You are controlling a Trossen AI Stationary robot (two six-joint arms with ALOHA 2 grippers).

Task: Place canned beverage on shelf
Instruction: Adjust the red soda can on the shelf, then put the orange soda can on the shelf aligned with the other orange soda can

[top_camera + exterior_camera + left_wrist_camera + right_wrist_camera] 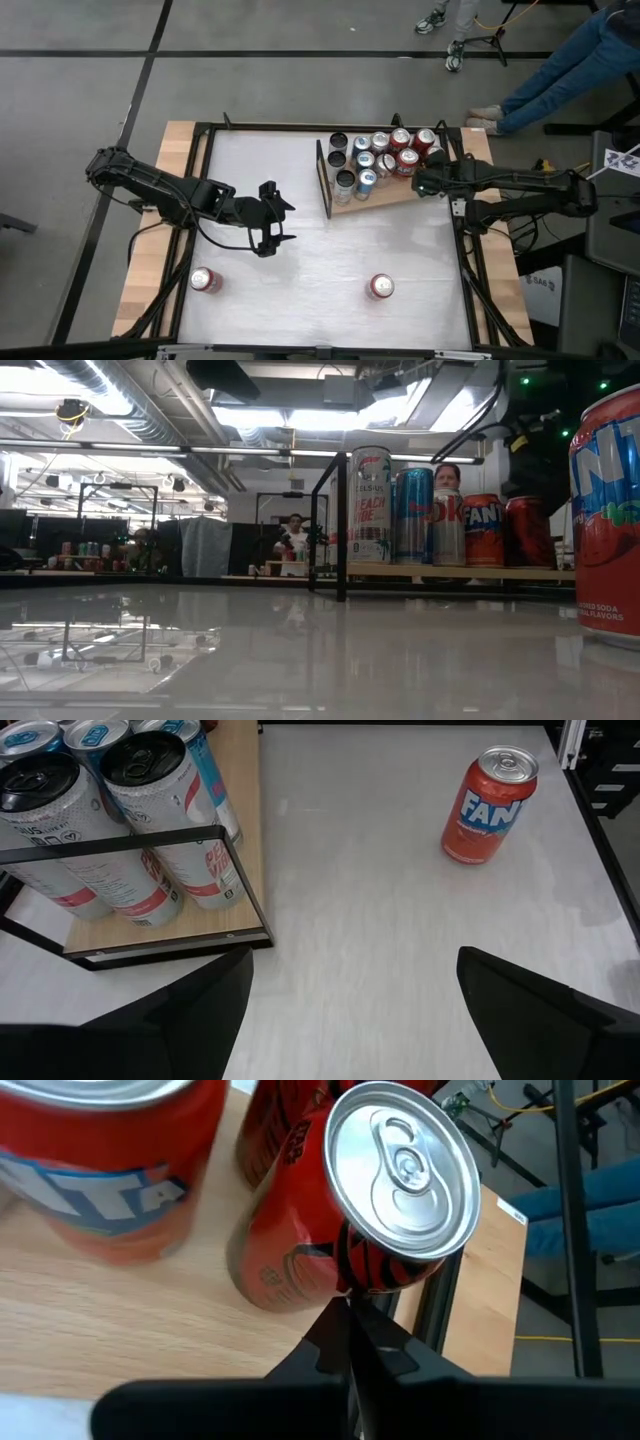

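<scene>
The shelf (400, 196), a light-brown board with a black upright frame (323, 180) at its left end, lies at the table's far right and holds several upright cans (380, 155). Two red cans stand on the white table near its front edge, one at the left (205, 280) and one right of the middle (381, 287), the latter also seen as the can (490, 805). My left gripper (268, 232) hovers open over the table's left half with nothing between its fingers (200, 1010). My right gripper (420, 183) is shut at the shelf's right end, before a red can (400, 1180). My right gripper's shut fingertips (347, 1315) come slanting down to the red can's side just under its top rim (345, 1275). The can stands on the board near its right edge. I cannot tell whether the fingertips touch it.
A black metal frame (205, 130) runs around the table. The shelf's frame (150, 840) stands in front of tall white and blue cans (150, 810). A seated person's legs (560, 70) show beyond the far right corner. Open tabletop lies between the two loose cans.
</scene>
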